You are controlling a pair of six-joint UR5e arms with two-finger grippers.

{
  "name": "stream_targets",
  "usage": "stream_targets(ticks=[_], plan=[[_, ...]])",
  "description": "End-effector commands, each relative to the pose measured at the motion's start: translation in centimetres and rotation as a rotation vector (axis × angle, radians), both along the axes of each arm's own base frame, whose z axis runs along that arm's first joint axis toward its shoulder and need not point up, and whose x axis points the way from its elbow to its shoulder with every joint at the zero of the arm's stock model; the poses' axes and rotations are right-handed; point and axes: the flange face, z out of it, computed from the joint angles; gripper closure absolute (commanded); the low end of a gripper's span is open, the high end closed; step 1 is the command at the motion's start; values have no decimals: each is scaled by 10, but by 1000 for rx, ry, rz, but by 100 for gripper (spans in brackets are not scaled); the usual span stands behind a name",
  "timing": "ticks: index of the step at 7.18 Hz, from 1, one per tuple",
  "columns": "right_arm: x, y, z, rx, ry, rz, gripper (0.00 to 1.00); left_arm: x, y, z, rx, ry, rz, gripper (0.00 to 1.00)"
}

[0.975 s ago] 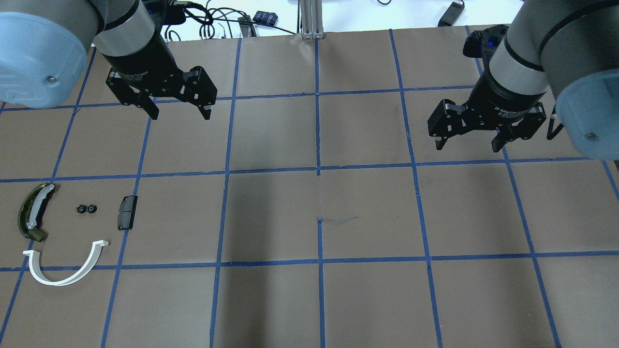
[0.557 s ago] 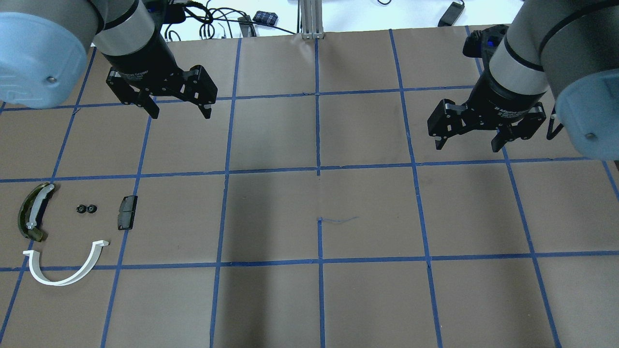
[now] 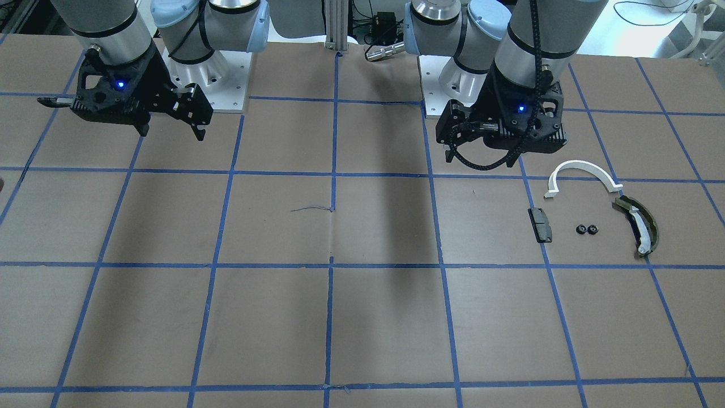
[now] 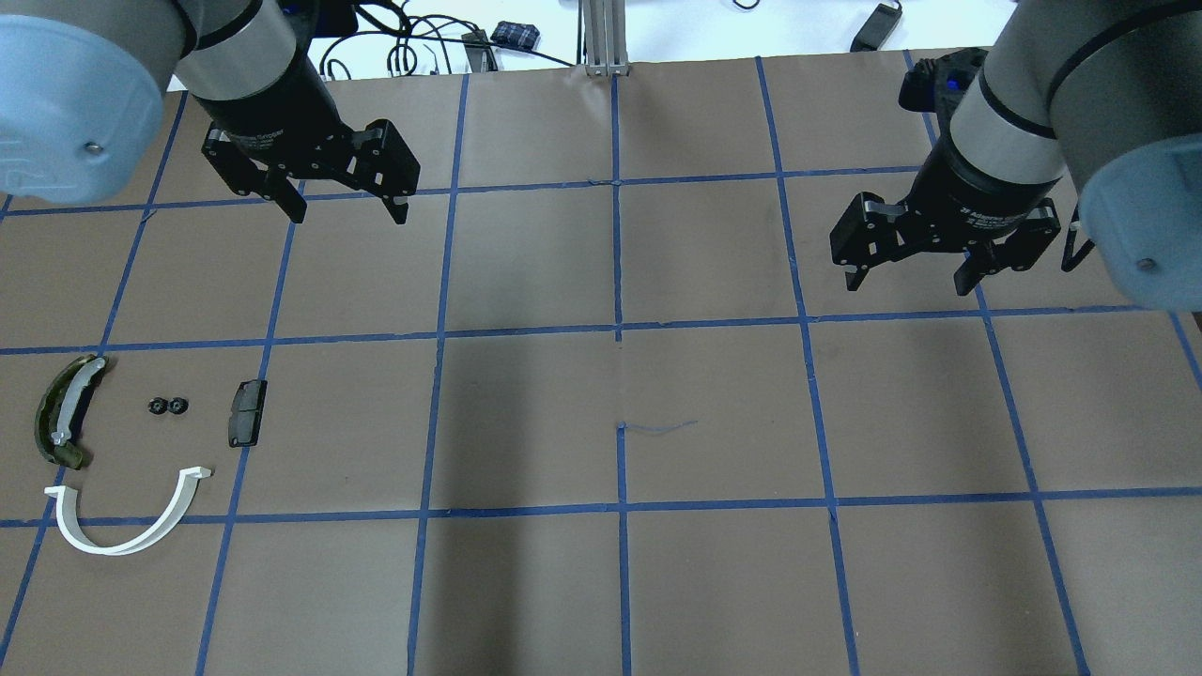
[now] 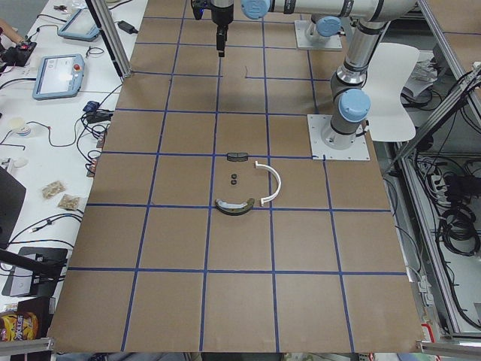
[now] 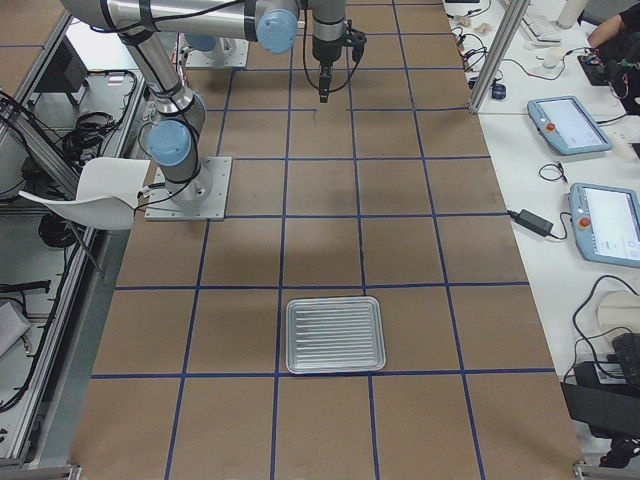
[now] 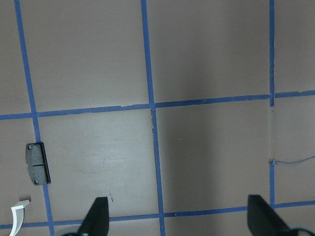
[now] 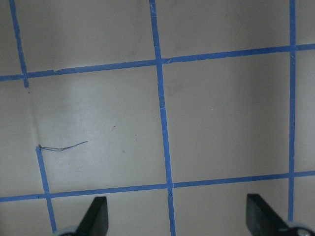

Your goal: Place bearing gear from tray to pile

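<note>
Table (image 4: pixel 526 422): brown paper, blue tape grid (image 4: pixel 714 325). Read from overhead, left to right.

- Pile at table's 8 o'clock. Two small black bearing gears (image 4: pixel 168 406) lie side by side at its middle: olive curved piece (image 4: pixel 64 411) at their 9 o'clock, dark block (image 4: pixel 248 411) at 3, white half-ring (image 4: pixel 127 512) at 6. All apart.
- Left gripper (image 4: pixel 349 216) at 10 o'clock, jaws spread, nothing between them.
- Cables (image 4: pixel 404 38) and aluminium post (image 4: pixel 604 38) past the 12 o'clock edge.
- Right gripper (image 4: pixel 906 286) at 2 o'clock, jaws spread, nothing held.
- Ribbed metal tray (image 6: pixel 335 334) toward the table's right end.
- Tablets (image 5: pixel 58 75) on the side bench.
</note>
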Motion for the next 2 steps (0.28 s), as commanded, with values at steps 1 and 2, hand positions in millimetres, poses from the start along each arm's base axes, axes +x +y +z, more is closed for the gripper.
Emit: stream_targets(ticks=[1, 2], plan=[[0, 0, 0, -4, 0, 0, 0, 0, 0, -2, 4, 0, 0, 0], [1, 0, 0, -4, -1, 1, 0, 0, 0, 0, -1, 0, 0, 0]])
